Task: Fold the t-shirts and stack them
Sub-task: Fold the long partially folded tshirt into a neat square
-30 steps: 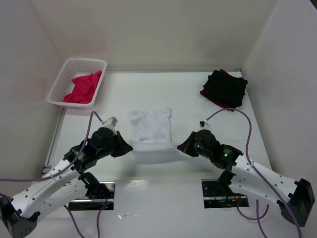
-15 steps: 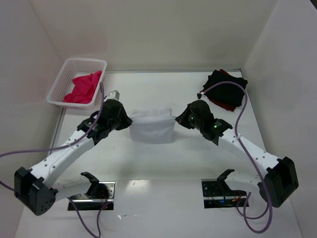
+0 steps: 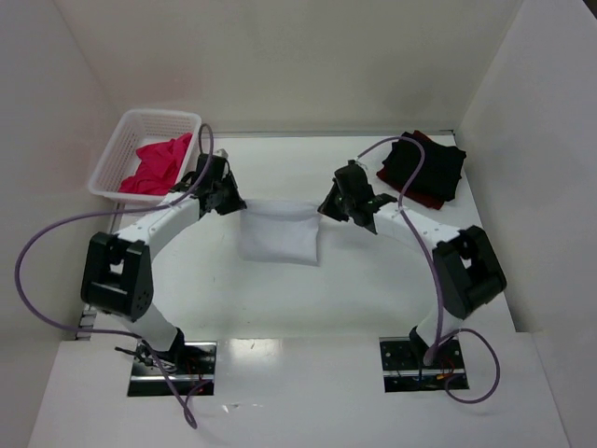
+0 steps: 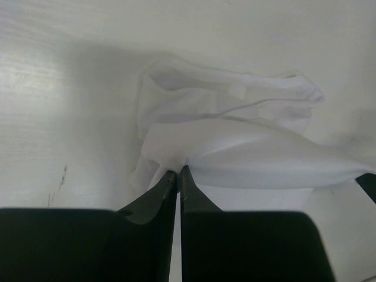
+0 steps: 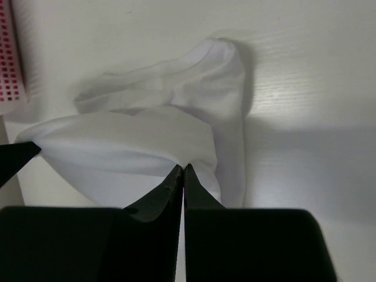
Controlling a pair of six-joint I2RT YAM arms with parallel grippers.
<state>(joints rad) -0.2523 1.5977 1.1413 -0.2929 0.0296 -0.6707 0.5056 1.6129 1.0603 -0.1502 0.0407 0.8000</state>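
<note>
The white t-shirt (image 3: 278, 233) lies folded over in the middle of the table, its far edge stretched between both grippers. My left gripper (image 3: 241, 203) is shut on its left corner, and my right gripper (image 3: 322, 206) is shut on its right corner. In the left wrist view the gripper (image 4: 177, 171) pinches the white cloth (image 4: 247, 158). In the right wrist view the gripper (image 5: 183, 167) pinches the white cloth (image 5: 135, 141). A black t-shirt (image 3: 426, 166) lies folded on a dark red one (image 3: 403, 192) at the far right. Pink-magenta t-shirts (image 3: 157, 165) lie in the basket.
A white plastic mesh basket (image 3: 119, 154) stands at the far left; its edge shows in the right wrist view (image 5: 9, 59). White walls close in the table at the back and both sides. Purple cables loop above both arms.
Both grippers have carried the near edge of the white t-shirt away from the bases, over the rest of the shirt to its far side. The shirt now lies doubled over.
</note>
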